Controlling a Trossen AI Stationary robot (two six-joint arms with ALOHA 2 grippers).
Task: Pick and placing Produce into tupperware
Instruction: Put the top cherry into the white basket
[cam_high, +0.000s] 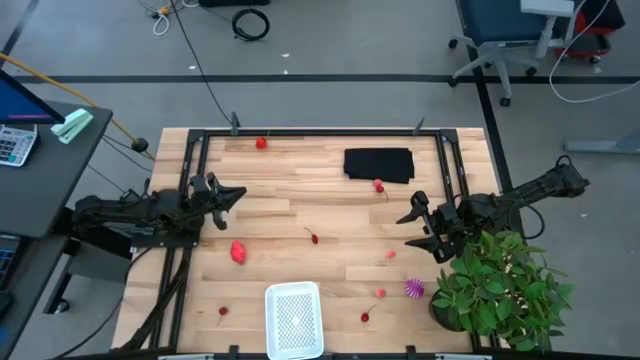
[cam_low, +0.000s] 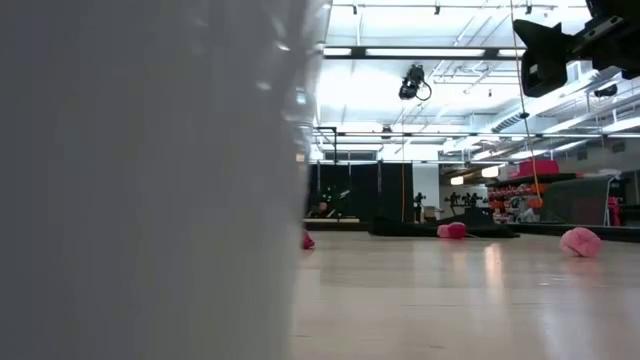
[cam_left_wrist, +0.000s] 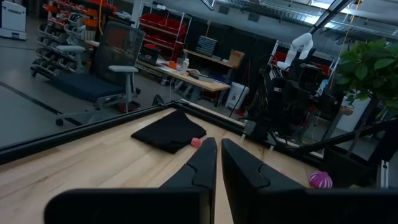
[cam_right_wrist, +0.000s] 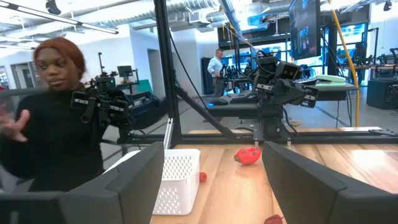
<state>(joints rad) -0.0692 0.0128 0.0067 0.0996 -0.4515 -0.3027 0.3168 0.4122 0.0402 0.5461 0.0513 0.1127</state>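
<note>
The white tupperware (cam_high: 294, 318) stands at the table's near edge, in the middle; its wall (cam_low: 150, 180) fills the left of the low view. Produce lies scattered on the wood: a larger red-pink piece (cam_high: 239, 251), a spiky purple piece (cam_high: 414, 289), a red piece (cam_high: 261, 143) at the far edge, another (cam_high: 379, 185) by the black cloth, and several small red ones. My left gripper (cam_high: 225, 195) hovers shut at the left, its fingers (cam_left_wrist: 219, 155) pointing level toward the right. My right gripper (cam_high: 415, 225) hovers open at the right (cam_right_wrist: 214, 152), holding nothing.
A flat black cloth (cam_high: 378, 165) lies at the far right of the table. A green potted plant (cam_high: 500, 285) stands at the near right corner, close to my right arm. A person (cam_right_wrist: 50, 124) is beyond the table's left side. A black frame (cam_high: 320, 133) borders the table.
</note>
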